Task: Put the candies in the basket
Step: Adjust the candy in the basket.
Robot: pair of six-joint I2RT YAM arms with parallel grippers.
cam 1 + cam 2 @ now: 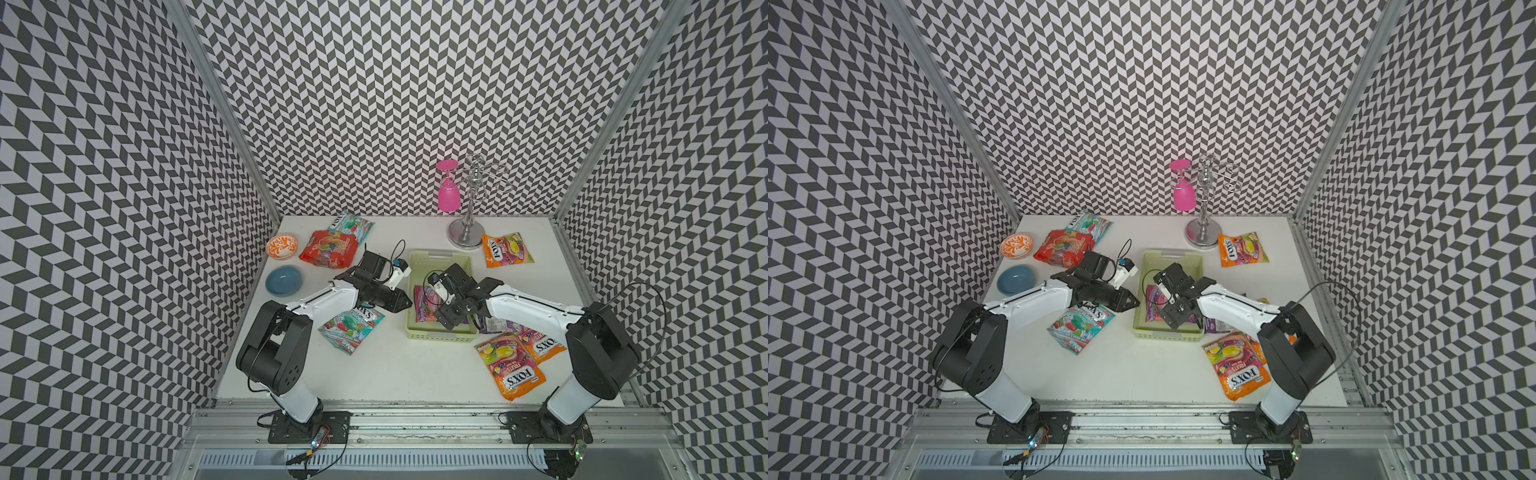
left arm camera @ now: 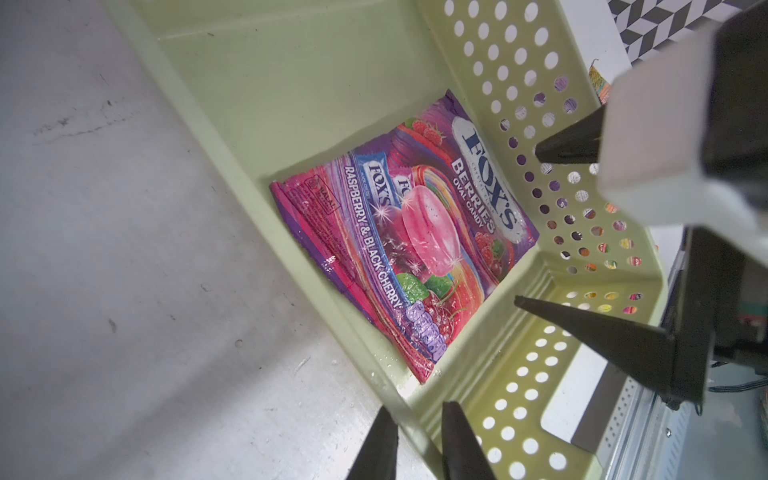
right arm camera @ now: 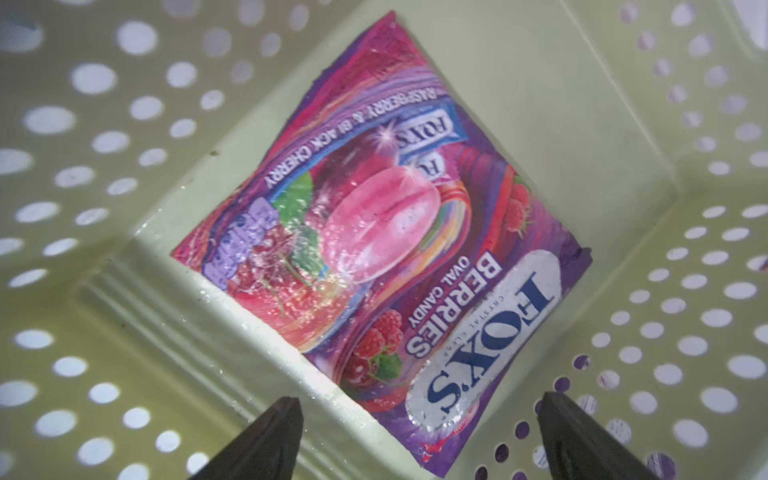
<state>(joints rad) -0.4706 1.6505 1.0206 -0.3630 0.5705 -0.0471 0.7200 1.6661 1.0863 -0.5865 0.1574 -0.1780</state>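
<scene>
Candy bag (image 2: 407, 232), purple, lies in the basket (image 2: 270, 83), near-left corner, right gripper (image 3: 417, 399) spread above; left gripper (image 2: 417, 409) seemingly pinches the rim, so pulling away unreleased could tip it.

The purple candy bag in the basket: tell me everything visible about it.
The purple bag is a flat, glossy, slightly crinkled pouch printed FOX'S Berries Oval Candy, Raspberry & Black Cherry, with a pink candy pictured. It lies face up on the basket floor, one edge against a side wall. The open right hand hangs over it, gripping nothing.
</scene>
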